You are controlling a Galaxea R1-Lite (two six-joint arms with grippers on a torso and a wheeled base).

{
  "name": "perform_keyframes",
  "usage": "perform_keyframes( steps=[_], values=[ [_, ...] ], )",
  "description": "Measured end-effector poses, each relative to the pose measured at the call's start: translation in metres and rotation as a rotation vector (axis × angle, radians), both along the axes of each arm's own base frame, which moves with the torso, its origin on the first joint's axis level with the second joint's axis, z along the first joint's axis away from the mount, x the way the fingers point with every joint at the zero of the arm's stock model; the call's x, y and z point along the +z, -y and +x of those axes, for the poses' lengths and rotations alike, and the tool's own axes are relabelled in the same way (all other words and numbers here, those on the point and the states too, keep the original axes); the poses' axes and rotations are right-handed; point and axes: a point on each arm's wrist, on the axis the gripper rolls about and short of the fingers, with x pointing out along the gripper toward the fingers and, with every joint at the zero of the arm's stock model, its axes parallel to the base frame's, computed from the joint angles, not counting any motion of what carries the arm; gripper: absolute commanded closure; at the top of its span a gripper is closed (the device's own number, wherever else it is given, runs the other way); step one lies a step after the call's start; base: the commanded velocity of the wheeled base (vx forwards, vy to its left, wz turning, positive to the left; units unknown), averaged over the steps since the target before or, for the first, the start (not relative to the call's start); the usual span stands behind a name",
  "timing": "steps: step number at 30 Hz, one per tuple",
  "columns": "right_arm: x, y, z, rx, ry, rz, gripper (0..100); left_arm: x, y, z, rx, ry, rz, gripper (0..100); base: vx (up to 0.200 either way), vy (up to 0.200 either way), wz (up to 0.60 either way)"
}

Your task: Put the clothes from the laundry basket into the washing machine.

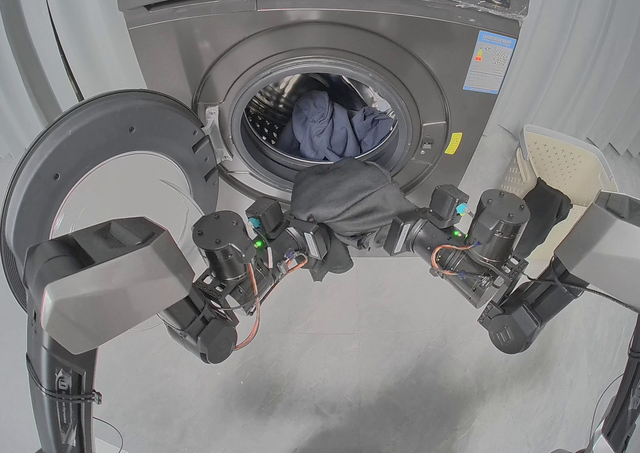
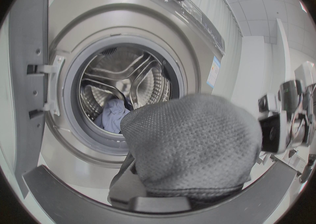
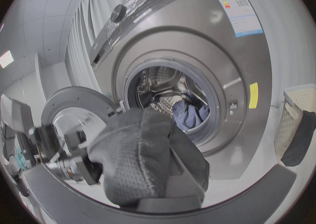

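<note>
Clothes update pls, where's the laundry, and what are your claws up to? (lurker)

Nearest to me is a dark grey knit garment [image 1: 347, 198], slung between my left claw [image 2: 158, 203] and my right claw [image 3: 169, 203]. It's draped right over both of them, and both claws are clamped nearly shut on it under there. The bundle hangs just in front of the washing machine [image 1: 167, 41], at about 6 o'clock on the round opening. Its top edge lines up with the lower lip, but I can't tell if it's touching. (me)

And the machine itself? Anything in it? (lurker)

Yep. The door [image 1: 100, 141] is swung wide open, sitting at 9 o'clock from the opening. Inside the drum [image 2: 131, 73] some blue clothes [image 1: 327, 128] lie in a heap at the bottom, roughly 6 o'clock. The laundry basket [image 1: 567, 161] stands on the floor at 3 o'clock from the machine, just beside it, with a black piece [image 1: 547, 208] hanging over its rim on the side facing the machine. A pale curtain [image 1: 587, 41] runs behind all of it. (me)
</note>
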Motion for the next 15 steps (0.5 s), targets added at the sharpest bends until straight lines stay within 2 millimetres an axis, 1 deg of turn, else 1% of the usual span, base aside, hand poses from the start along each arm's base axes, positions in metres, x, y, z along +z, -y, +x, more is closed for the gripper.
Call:
perform_keyframes(
  steps=[2, 5, 8, 9, 15],
  values=[
    [-0.007, 0.0, 0.0, 0.001, -0.017, -0.01, 100, 0.009, -0.002, -0.004, -0.002, 0.01, -0.01, 100, 0.0, 0.0, 0.0],
    [-0.013, -0.003, 0.0, 0.007, -0.034, -0.016, 100, 0.017, -0.005, -0.012, -0.009, 0.013, -0.014, 100, 0.0, 0.0, 0.0],
    [-0.017, -0.01, 0.001, 0.024, -0.038, -0.008, 100, 0.024, -0.009, -0.021, -0.015, 0.01, -0.014, 100, 0.0, 0.0, 0.0],
    [-0.017, -0.013, 0.0, 0.031, -0.036, -0.006, 0, 0.025, -0.01, -0.024, -0.017, 0.009, -0.013, 100, 0.0, 0.0, 0.0],
    [-0.019, -0.026, -0.005, 0.07, -0.025, 0.001, 0, 0.034, -0.016, -0.035, -0.021, 0.01, -0.013, 100, 0.0, 0.0, 0.0]
  ],
)
